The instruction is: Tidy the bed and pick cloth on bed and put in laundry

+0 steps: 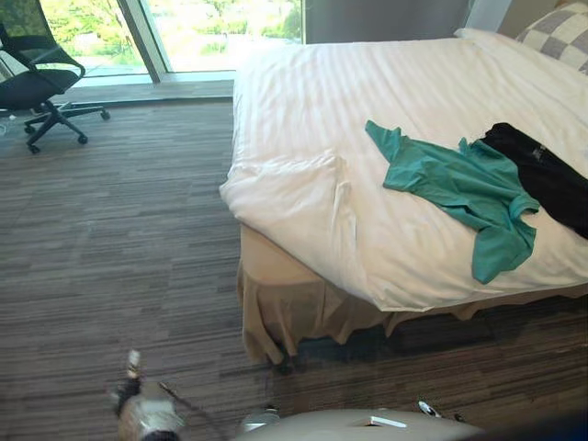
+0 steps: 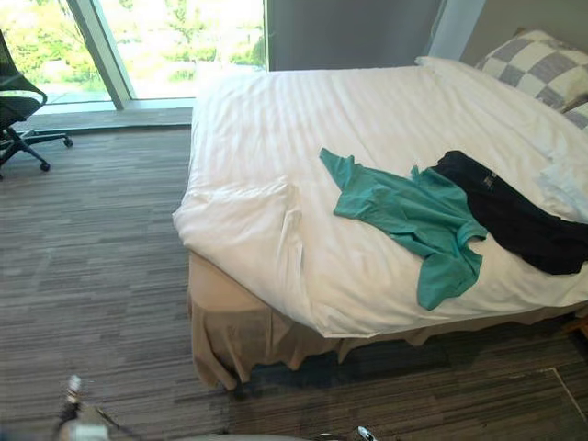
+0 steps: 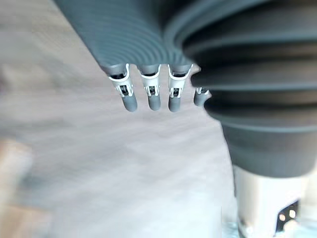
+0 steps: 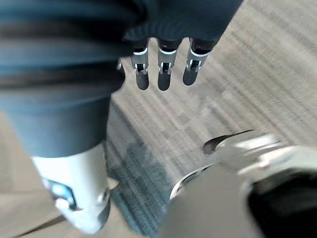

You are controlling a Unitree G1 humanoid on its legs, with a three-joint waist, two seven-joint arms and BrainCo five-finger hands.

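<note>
A teal shirt [image 1: 464, 188] lies crumpled on the white duvet of the bed [image 1: 312, 101], towards the bed's near right side. A black garment [image 1: 547, 175] lies just right of it, touching it. The duvet's near left corner [image 1: 289, 188] is folded and rumpled. My left hand [image 3: 154, 97] hangs over the carpet with straight fingers and holds nothing. My right hand [image 4: 163, 74] also hangs over the carpet, fingers straight and empty. Both hands are well away from the bed.
A checked pillow [image 2: 542, 69] lies at the bed's far right, with a small white cloth [image 2: 562, 184] below it. A beige bed skirt [image 1: 285, 312] hangs at the near corner. A black office chair [image 1: 37, 73] stands at the far left by the window [image 1: 211, 28]. Striped carpet [image 1: 119, 248] stretches left of the bed.
</note>
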